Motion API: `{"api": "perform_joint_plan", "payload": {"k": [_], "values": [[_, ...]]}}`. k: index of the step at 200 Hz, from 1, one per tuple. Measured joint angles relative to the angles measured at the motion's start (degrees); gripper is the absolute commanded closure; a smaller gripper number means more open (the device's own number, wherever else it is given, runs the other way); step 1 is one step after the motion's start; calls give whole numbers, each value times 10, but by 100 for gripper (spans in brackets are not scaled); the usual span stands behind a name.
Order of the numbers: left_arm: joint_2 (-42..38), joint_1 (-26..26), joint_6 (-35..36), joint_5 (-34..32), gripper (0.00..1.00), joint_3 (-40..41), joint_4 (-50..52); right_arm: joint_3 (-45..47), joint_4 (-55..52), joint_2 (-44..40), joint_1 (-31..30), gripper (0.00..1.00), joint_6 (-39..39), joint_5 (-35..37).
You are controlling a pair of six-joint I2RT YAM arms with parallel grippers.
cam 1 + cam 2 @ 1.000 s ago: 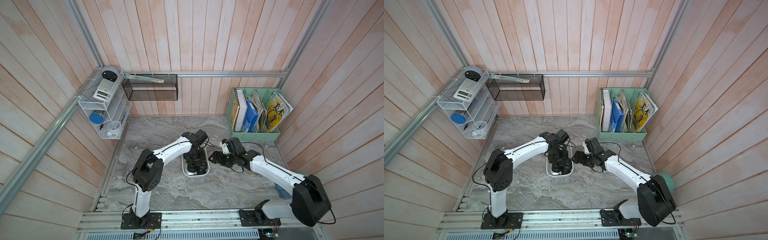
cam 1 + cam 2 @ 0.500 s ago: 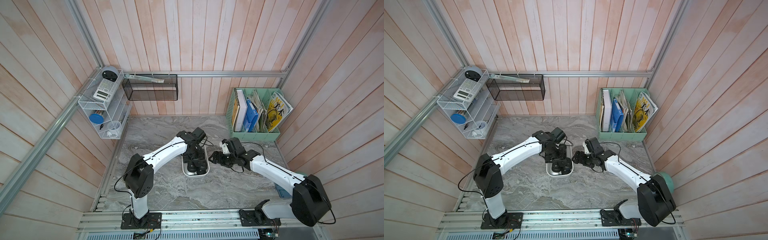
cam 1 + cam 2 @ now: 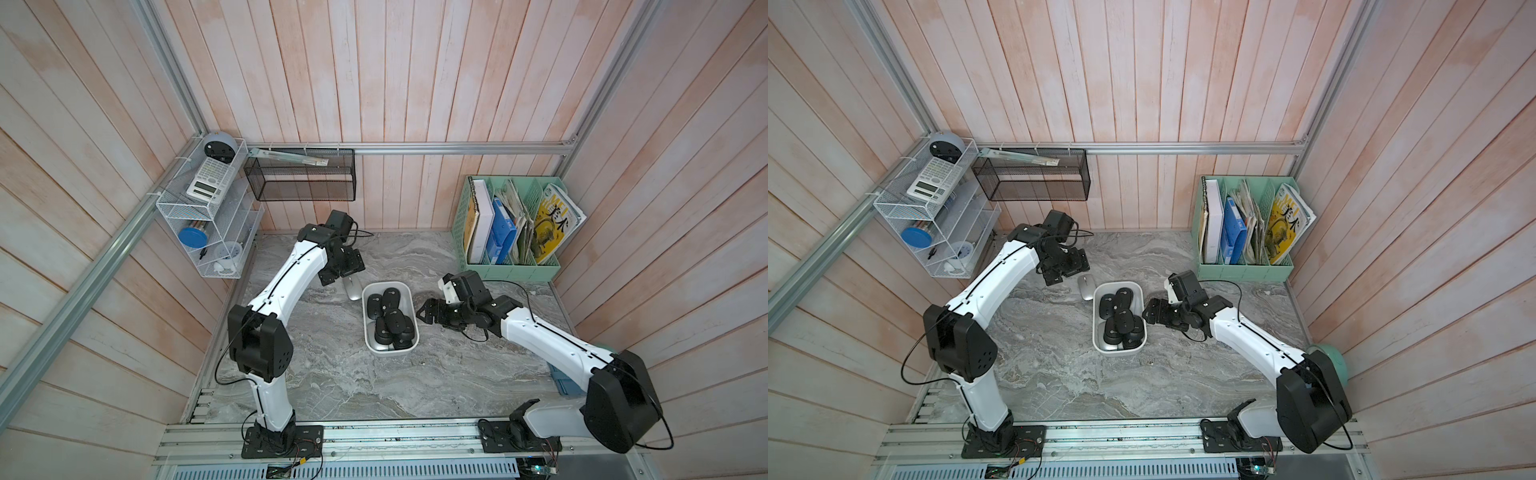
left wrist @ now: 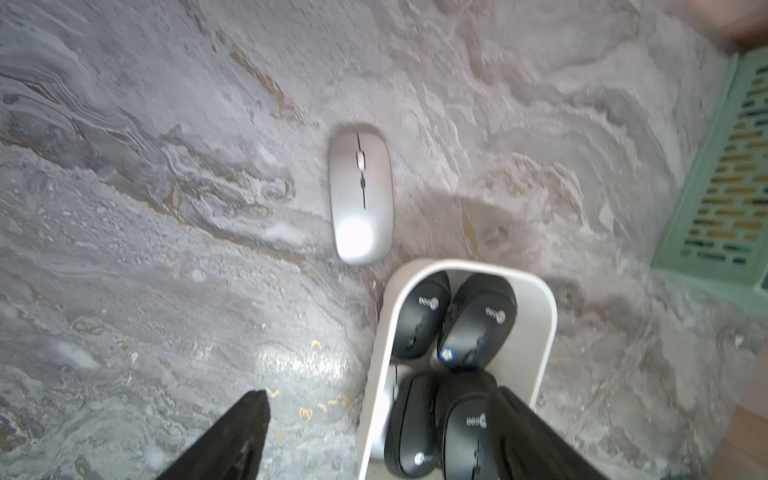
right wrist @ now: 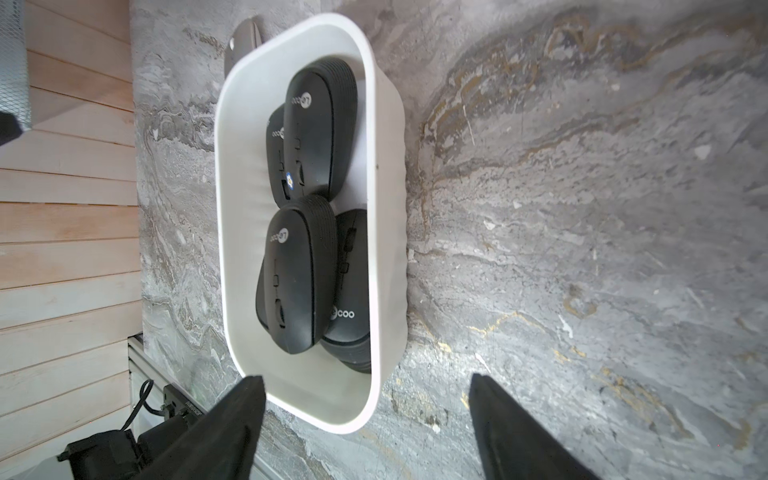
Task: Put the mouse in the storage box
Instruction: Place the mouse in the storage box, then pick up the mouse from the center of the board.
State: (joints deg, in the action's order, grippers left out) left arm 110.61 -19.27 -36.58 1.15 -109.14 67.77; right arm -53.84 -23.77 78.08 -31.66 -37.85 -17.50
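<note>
Silver mouse (image 4: 360,199) flat on surface (image 4: 166,208), outside box (image 4: 544,316), just beside its far left corner. Box already holds heap of black mice (image 5: 303,274). Left claw (image 4: 380,395) wide, empty, hovering short of mouse. Right claw (image 5: 365,378) wide, empty, at box's other long side. Step in hand, likely: left grabs silver mouse. Centre over it, straddle narrow width, go low before closing; slick low shell may squirt out. Lift clear of rim, set gently on heap.
</note>
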Motion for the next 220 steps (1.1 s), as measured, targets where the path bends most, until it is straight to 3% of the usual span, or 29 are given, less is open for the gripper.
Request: {"api": "perform_joint_plan", "payload": {"k": [47,79,166,220], "values": [[177,26,50,-2,11,-142,38,-66,-7,28,0,8,19,0],[248,28,71,-4,9,-195,64,-97,-7,59,0,8,22,-4],[296,28,70,-1,8,-217,71,-82,-7,63,0,5,28,-4],[303,26,53,15,8,-188,49,-76,-5,63,0,5,31,-4]]}}
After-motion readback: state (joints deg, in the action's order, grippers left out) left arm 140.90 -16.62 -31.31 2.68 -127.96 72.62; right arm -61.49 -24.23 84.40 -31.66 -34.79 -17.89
